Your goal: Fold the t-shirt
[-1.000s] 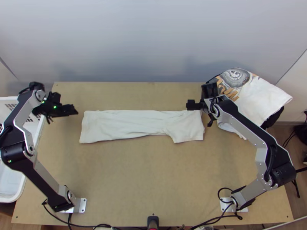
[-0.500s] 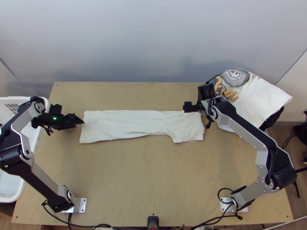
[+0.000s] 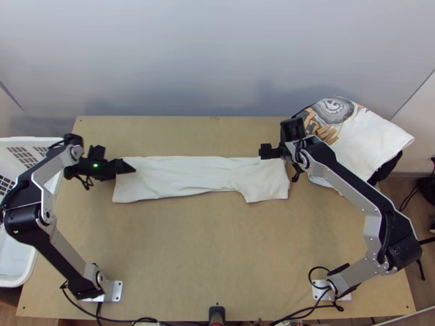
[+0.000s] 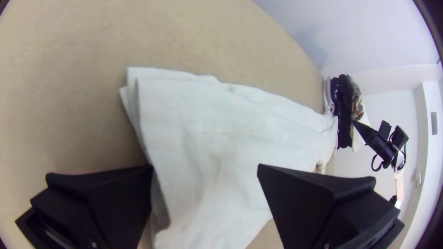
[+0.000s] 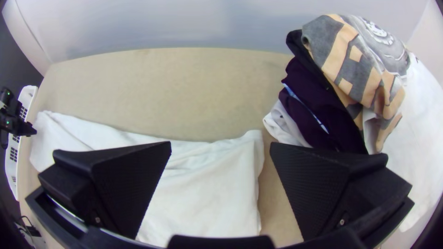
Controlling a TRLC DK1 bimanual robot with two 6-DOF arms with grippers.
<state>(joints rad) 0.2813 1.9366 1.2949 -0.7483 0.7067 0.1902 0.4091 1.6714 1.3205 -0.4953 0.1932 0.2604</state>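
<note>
1. Across the middle of the desk, I see the white T-shirt folded into a long strip.
2. Over its left end hangs the left pincer, spread.
3. By the right end's far edge, the right pincer is spread too.
4. Farthest, a clothes heap fills the right corner.

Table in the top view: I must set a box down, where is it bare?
The widest patch of table lies between the shirt and the near edge, arm bases on either side. A narrower strip runs between shirt and wall. It is crowded by the clothes pile and right gripper, and around the left gripper.
</note>
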